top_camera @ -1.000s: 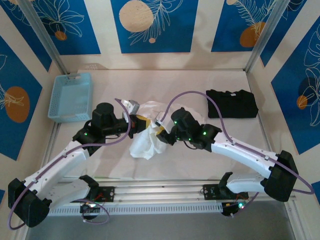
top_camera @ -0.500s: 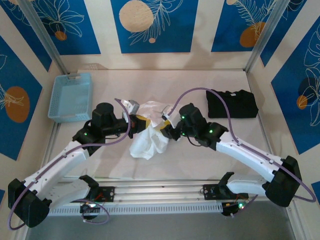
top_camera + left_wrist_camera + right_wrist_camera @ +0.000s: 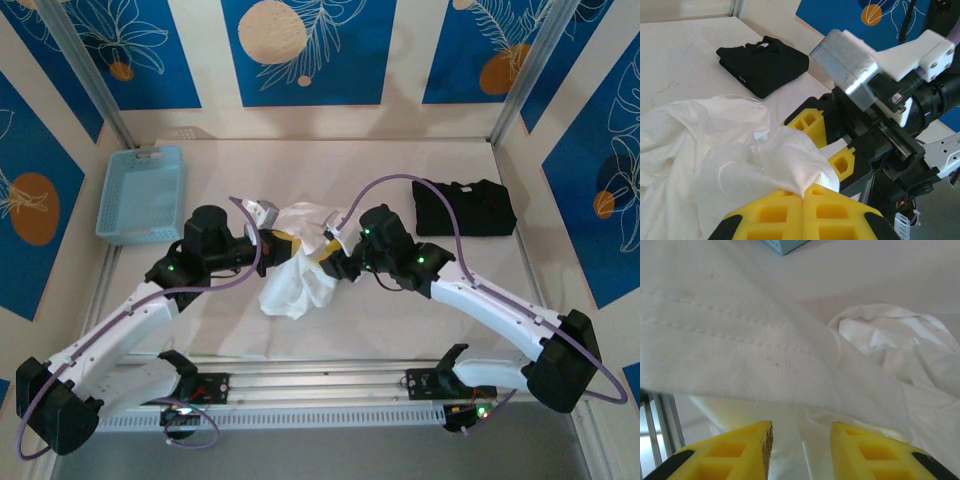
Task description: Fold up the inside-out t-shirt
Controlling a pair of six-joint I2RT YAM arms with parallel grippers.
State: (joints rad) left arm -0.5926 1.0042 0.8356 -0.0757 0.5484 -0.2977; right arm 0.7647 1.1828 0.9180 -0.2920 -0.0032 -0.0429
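Observation:
The inside-out t-shirt (image 3: 298,282) is a crumpled white heap in the middle of the table, lifted at its upper part between the two arms. My left gripper (image 3: 272,240) is shut on a pinched fold of the white t-shirt (image 3: 715,150), the cloth fanning out from its closed yellow fingertips (image 3: 805,192). My right gripper (image 3: 328,258) faces it from the right, with one of its yellow fingers (image 3: 810,121) just behind the held fold. In the right wrist view its jaws (image 3: 801,432) stand open under a stitched hem of the t-shirt (image 3: 765,355), nothing pinched between them.
A blue basket (image 3: 142,192) stands at the back left; its corner (image 3: 785,244) shows in the right wrist view. A black folded garment (image 3: 463,208) (image 3: 762,64) lies at the back right. Purple cables arch over both arms near the shirt.
My right wrist has shifted back and to the right, and its jaws have opened a little wider. The left gripper keeps its hold and has not moved.

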